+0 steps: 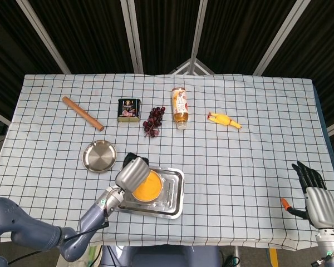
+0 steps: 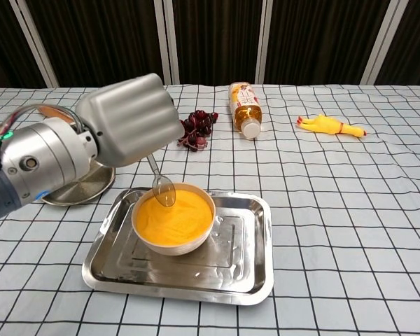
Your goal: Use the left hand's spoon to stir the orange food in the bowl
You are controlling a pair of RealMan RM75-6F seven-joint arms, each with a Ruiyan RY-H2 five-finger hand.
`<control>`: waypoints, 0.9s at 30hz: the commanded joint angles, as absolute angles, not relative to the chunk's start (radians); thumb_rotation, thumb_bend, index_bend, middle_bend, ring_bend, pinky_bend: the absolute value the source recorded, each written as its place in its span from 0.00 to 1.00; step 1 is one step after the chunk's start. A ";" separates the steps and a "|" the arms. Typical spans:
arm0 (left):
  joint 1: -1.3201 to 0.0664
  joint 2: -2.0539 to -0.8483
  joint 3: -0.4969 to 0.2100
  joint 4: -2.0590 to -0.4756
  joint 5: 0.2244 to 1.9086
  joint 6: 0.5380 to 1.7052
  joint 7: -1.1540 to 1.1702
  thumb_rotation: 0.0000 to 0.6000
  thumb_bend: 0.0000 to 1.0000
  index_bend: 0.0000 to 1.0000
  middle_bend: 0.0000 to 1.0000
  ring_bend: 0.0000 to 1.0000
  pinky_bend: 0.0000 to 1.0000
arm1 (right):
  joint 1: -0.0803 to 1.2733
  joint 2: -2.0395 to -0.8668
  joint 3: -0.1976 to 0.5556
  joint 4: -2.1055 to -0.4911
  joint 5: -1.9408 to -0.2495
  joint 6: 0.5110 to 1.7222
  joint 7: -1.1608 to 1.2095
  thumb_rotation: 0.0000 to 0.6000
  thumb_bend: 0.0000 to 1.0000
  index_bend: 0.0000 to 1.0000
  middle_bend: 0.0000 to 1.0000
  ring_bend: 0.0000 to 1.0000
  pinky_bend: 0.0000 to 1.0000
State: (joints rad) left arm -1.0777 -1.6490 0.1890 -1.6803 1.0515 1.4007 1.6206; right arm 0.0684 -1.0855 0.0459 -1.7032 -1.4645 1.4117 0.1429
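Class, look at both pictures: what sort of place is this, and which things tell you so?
Probably a robot test bench, not a kitchen: a checked tablecloth before dark curtains, unrelated props like a rubber chicken and rolling pin, and a robot left hand holding a spoon.
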 commanded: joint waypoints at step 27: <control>-1.102 -1.617 0.159 -1.591 1.200 1.200 1.752 1.00 0.55 0.77 1.00 1.00 1.00 | 0.067 -1.082 0.045 -1.706 -1.464 1.410 0.150 1.00 0.34 0.00 0.00 0.00 0.00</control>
State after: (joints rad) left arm -1.1043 -1.6135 0.1626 -1.5942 1.1982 1.2026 1.7499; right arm 0.0675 -1.0825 0.0446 -1.7058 -1.4641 1.4097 0.1495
